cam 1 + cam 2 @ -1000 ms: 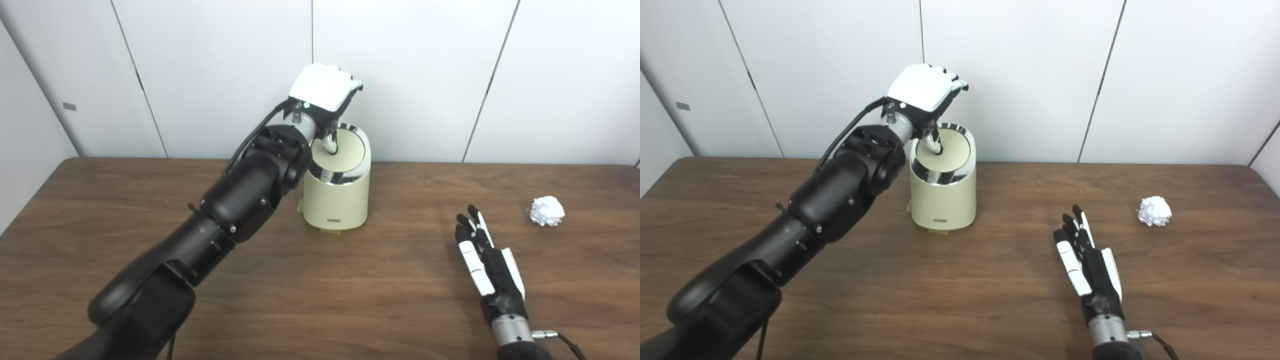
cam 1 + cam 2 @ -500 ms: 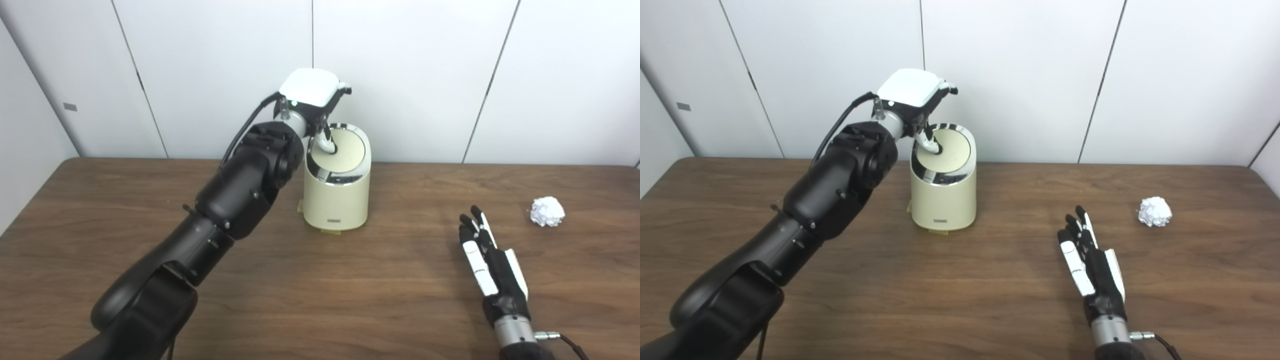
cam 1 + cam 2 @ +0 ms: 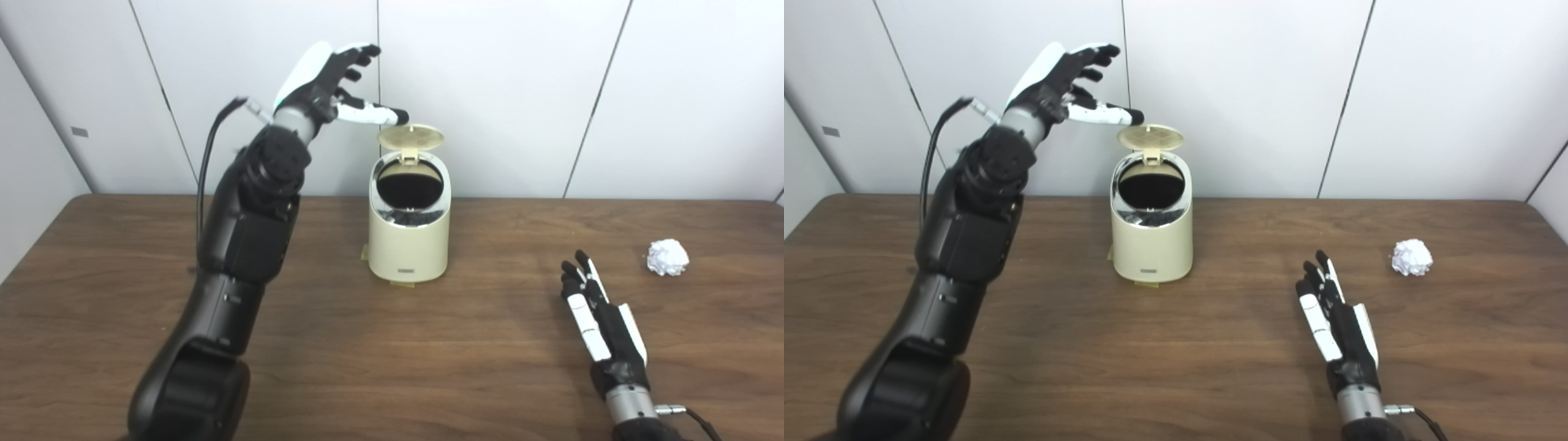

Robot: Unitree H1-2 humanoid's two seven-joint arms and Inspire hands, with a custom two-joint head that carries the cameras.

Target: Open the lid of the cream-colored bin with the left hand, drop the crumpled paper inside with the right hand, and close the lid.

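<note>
Two hands are in view. Left hand (image 3: pixel 324 82) is raised beside the wall, above and left of the cream-colored bin (image 3: pixel 409 236), fingers spread wide, holding nothing; one fingertip reaches near the lid (image 3: pixel 411 136) without clear contact. A second ago this hand was curled down on the closed lid; the lid now stands up at the rear and the dark opening shows. Both views agree; each shows the bin's inside. Right hand (image 3: pixel 1338 321) hovers above the tabletop (image 3: pixel 1151 355), fingers extended, empty, barely shifted. Crumpled paper (image 3: pixel 1412 257) sits farther right, well apart from that hand, unmoved.
</note>
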